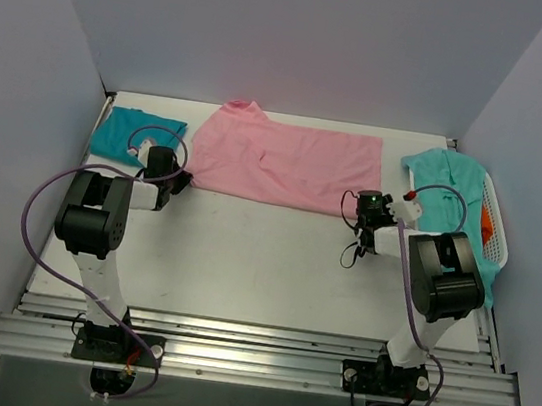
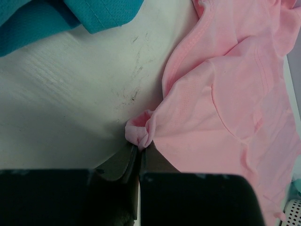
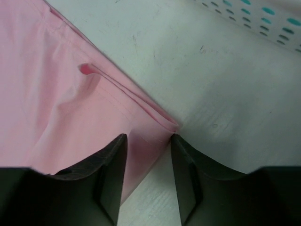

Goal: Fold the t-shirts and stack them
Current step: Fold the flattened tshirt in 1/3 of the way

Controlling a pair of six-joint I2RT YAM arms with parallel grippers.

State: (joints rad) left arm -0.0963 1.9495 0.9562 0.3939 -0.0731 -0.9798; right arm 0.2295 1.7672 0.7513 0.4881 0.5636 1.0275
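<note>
While left gripper [image 2: 139, 149] pinches pink t-shirt [image 2: 225, 94], right gripper [image 3: 148, 137] half-open astride.

From high above the near edge, we are looking down and forward over the whole flat white table [image 1: 243, 260]. From the left wrist, we are looking close in at the near left corner of the large light pink soft cloth t-shirt [image 2: 225, 94]. From the right wrist, we are looking just as close at its near right corner. All three views are sharing that shirt.

Left arm [image 1: 92, 218], right arm [image 1: 447, 278]: white links, black joint housings, looping purple cables [image 1: 27, 214], black tool fingers [image 3: 110, 165].
</note>
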